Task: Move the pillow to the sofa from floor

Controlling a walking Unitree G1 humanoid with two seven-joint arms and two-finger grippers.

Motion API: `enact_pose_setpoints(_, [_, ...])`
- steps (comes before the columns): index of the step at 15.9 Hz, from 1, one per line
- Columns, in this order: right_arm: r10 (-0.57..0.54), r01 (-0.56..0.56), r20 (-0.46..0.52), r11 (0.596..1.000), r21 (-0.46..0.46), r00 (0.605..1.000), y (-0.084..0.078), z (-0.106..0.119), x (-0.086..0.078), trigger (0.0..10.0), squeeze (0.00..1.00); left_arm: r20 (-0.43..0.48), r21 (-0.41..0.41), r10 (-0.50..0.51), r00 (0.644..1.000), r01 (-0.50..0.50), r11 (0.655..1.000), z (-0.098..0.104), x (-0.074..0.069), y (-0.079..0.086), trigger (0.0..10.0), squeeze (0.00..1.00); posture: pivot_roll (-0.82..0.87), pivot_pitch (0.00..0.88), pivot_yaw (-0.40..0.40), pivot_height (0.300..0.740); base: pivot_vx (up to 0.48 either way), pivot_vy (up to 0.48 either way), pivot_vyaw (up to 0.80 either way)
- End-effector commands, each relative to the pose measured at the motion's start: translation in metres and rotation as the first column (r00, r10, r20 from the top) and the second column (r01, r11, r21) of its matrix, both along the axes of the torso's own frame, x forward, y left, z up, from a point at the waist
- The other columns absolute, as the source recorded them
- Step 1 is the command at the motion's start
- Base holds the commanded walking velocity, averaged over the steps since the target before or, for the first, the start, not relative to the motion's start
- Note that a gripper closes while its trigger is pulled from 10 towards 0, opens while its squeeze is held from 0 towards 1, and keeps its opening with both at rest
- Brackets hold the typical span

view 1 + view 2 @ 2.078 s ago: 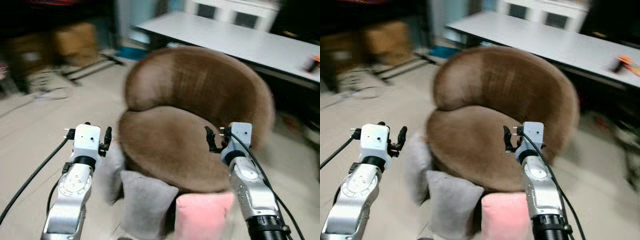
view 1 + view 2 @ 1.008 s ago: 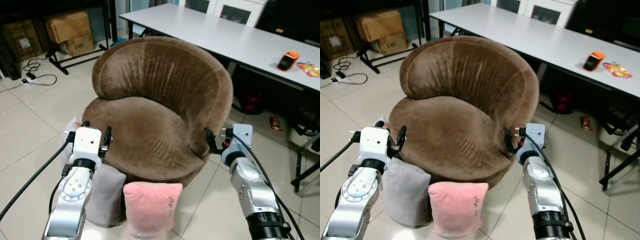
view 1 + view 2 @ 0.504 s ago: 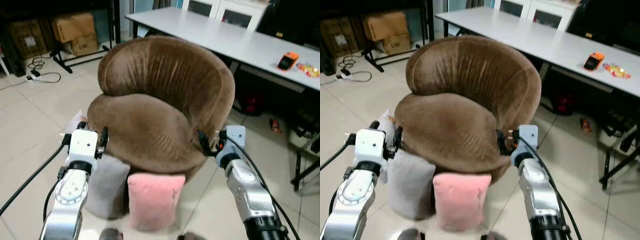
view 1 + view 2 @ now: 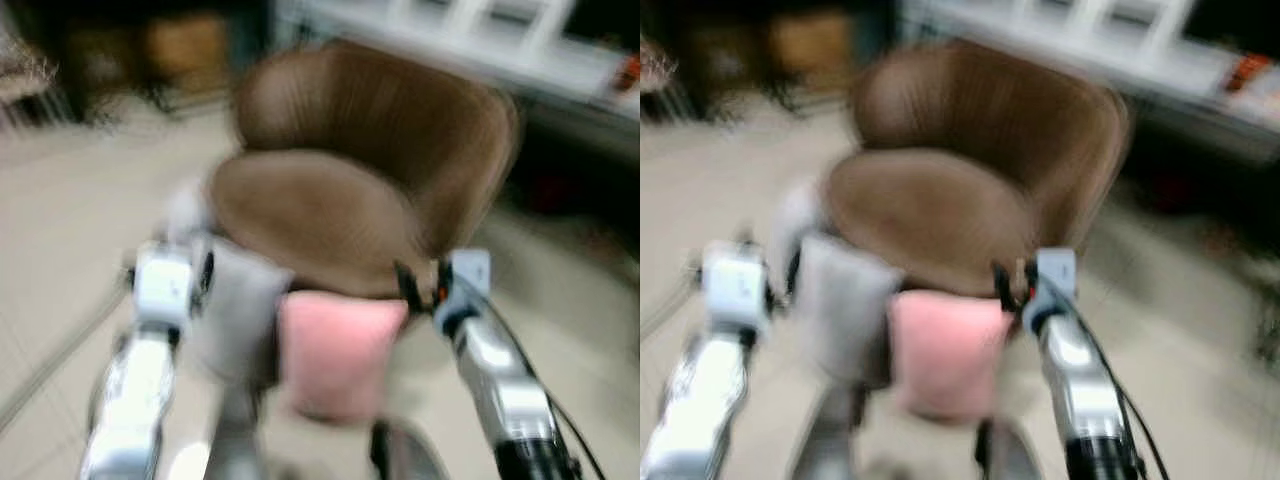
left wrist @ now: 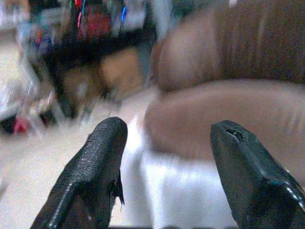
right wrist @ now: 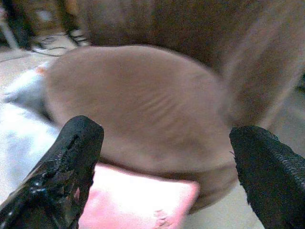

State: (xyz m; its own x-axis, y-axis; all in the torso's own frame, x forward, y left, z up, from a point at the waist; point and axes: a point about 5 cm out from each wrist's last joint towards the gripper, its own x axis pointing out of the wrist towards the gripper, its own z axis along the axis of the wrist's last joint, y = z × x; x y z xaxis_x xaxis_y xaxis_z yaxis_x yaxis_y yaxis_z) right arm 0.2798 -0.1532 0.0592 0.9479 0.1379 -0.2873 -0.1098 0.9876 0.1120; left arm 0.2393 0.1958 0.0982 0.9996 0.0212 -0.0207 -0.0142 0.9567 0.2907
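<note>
Nearest to us, both arms reach forward over the tiled floor [image 4: 60,260], and the head views are smeared, which we take to mean we are mid-stride; the left gripper [image 5: 164,157] has its two black fingers spread wide with nothing between them, and the right gripper [image 6: 162,162] is spread just as wide and equally empty, which we read as both being readied for a grab; neither touches anything.

Just beyond the grippers, the pink pillow [image 4: 340,345] stands on the floor propped against the front of the brown sofa chair [image 4: 370,170]; it sits slightly left of the right gripper, and the right wrist view looks down on its top edge, so we judge that arm the better placed to take it; leaning upright as it does, its top edge is open to a pinch from above.

Left of it, a grey pillow [image 4: 235,310] leans against the same front, near the left gripper; a paler cushion [image 4: 185,210] shows behind it, too blurred to describe.

Farther off, the sofa chair's round seat lies bare, with room for the pillow; behind it a long white table [image 4: 1200,75] runs across the far right; nothing has been lifted yet.
</note>
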Motion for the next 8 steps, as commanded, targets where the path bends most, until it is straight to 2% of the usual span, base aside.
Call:
enact_pose_setpoints(1, [0.012, -0.012, 0.025, 1.0, 0.0, 1.0, 0.0033, 0.008, 0.005, 10.0, 0.0, 0.063, 0.004, -0.014, 0.998, 0.013, 1.0, 0.0149, 0.0068, -0.0011, 10.0, 0.0, 0.08, 0.0, -0.078, 0.6, 0.0, 0.0, 0.0])
enact_pose_setpoints(4, [0.024, -0.024, 0.02, 1.0, -0.006, 1.0, 0.004, 0.0091, 0.0049, 10.0, 0.0, 0.074, -0.017, -0.023, 0.997, 0.024, 1.0, 0.0164, 0.005, -0.0018, 10.0, 0.0, 0.08, 0.0, -0.08, 0.6, 0.0, 0.0, 0.0])
enact_pose_setpoints(7, [0.045, -0.044, 0.022, 0.998, -0.045, 0.999, 0.0028, 0.0111, 0.0056, 10.0, 0.0, 0.073, -0.029, -0.028, 0.997, 0.03, 0.999, 0.0172, 0.0051, -0.002, 10.0, 0.0, 0.07, 0.0, -0.081, 0.6, 0.32, 0.0, 0.0])
enact_pose_setpoints(8, [0.036, -0.035, 0.018, 0.998, -0.051, 0.999, 0.0013, 0.0109, 0.0059, 10.0, 0.0, 0.071, -0.032, -0.03, 0.997, 0.032, 0.999, 0.0166, 0.0054, -0.0026, 10.0, 0.0, 0.07, 0.0, -0.081, 0.6, 0.334, 0.0, 0.48])
